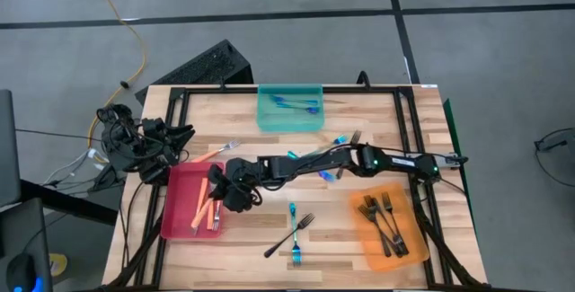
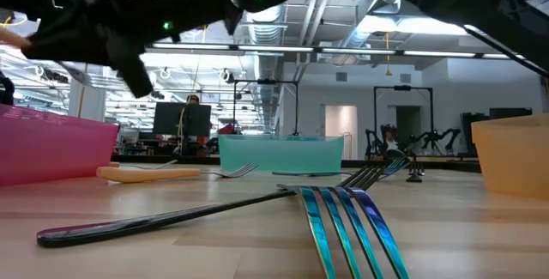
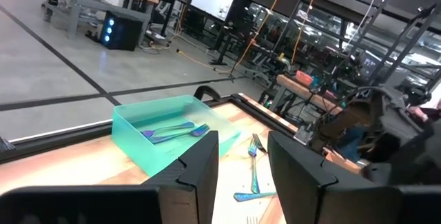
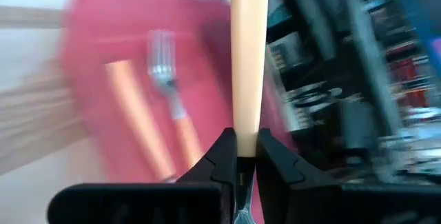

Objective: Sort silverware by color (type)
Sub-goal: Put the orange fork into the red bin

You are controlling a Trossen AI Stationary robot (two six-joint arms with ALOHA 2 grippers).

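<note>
Reaching across the worktop from the right, my right arm has its pincer over the red tray at the left, near side. R pincer is pinching an orange-handled fork by one end, fingers pressed tight on it, handle sticking straight out past the tips. Below it, in the red tray, lie more orange-handled forks, silver tines showing.

One more orange fork lies on the wood just beyond the red tray, far side. Teal tray sits at the far edge, middle, w/ blue forks inside. Orange tray is near right, holding dark forks. On bare wood in the near middle: a blue fork and a dark fork, touching or crossing. A couple more forks lie by my right arm, towards the far side.

L arm waits at the left edge of the worktop; its pincer stands spread, nothing between the fingers, facing the teal tray.
</note>
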